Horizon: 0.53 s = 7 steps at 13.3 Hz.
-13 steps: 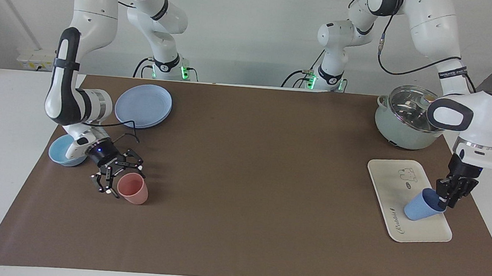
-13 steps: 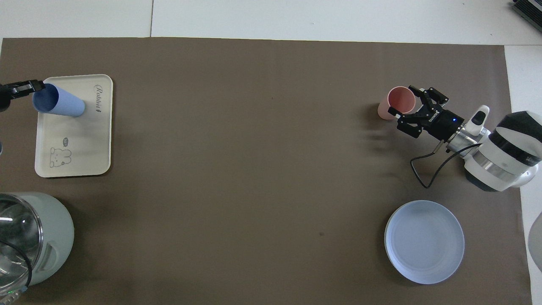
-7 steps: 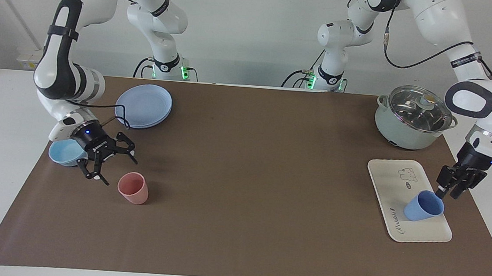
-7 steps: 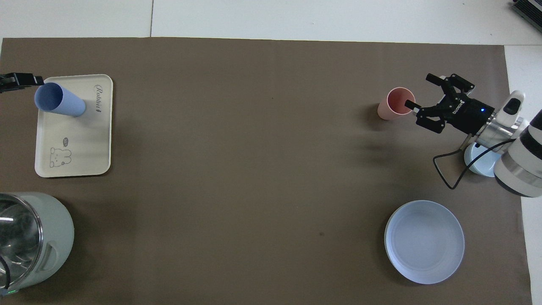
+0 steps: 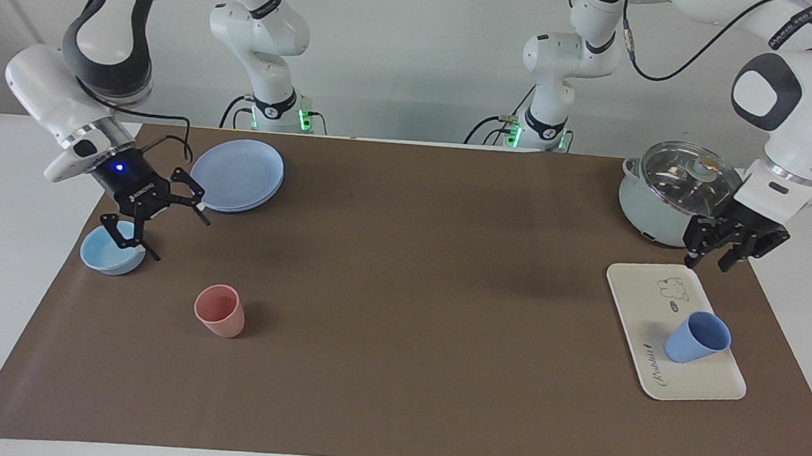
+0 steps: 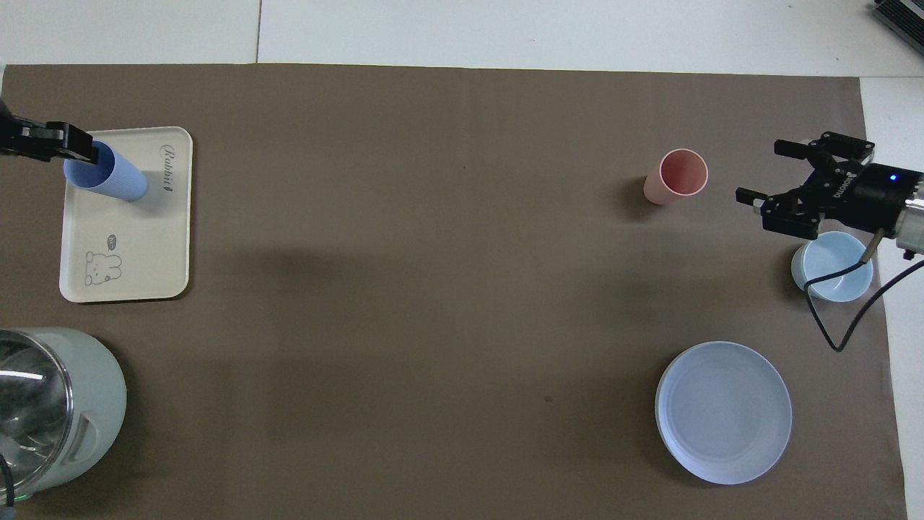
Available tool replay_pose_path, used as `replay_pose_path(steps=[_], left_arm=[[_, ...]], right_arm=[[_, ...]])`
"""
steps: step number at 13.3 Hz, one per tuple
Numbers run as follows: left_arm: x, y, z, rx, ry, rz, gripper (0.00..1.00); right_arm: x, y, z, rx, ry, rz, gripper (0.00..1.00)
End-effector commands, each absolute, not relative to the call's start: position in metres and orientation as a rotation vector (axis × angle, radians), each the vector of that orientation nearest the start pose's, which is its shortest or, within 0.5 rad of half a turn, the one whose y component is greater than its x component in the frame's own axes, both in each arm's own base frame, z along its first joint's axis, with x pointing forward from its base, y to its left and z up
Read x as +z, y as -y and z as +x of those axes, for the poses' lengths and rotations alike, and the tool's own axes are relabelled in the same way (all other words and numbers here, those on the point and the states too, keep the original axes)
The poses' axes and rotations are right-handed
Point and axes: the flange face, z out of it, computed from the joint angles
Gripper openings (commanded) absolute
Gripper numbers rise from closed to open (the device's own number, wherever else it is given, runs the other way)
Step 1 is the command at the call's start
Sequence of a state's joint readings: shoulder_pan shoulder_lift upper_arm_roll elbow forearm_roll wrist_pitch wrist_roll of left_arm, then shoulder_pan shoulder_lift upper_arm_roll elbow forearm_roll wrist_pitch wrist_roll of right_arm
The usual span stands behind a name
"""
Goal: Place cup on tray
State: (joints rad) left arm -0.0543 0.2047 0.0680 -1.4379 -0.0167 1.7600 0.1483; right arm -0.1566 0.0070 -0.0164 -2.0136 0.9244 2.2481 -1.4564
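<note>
Left end effector (image 5: pixel 728 248) lifted off cup (image 5: pixel 697 338), empty, fingers spread; cup upright on tray (image 5: pixel 643 305); overhead view crops it.

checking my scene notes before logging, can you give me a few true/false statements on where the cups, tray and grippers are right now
1. The cup stands on the tray. True.
2. The left gripper is shut on the cup. False: it is open, raised over the cup's end of the tray, clear of the cup.
3. The pink cup lies on its side. False: it stands upright on the brown mat.
4. The right gripper is open and holds nothing, up near the pink cup. True.
5. The round plate sits on the tray. False: it rests on the mat at the right arm's end of the table.
</note>
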Motion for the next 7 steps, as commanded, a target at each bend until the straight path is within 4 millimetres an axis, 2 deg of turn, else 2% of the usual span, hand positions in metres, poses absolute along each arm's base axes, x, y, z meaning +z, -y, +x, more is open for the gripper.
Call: replay_pose_path(steps=[1, 3, 5, 7], left_arm=[[0.620, 0.019, 0.597, -0.105, -0.228, -3.092, 0.59], [0.633, 0.030, 0.574, -0.063, -0.257, -3.097, 0.59], [0.642, 0.029, 0.553, -0.063, -0.276, -3.100, 0.63], [0.647, 0.022, 0.538, -0.001, -0.280, -3.106, 0.67]], right_arm=[[0.519, 0.066, 0.560, -0.828, 0.927, -2.599, 1.00], [0.536, 0.056, 0.554, -0.745, 0.898, -2.718, 1.00], [0.555, 0.042, 0.555, -0.680, 0.879, -2.803, 1.00], [0.576, 0.040, 0.555, -0.587, 0.758, -2.899, 1.00]])
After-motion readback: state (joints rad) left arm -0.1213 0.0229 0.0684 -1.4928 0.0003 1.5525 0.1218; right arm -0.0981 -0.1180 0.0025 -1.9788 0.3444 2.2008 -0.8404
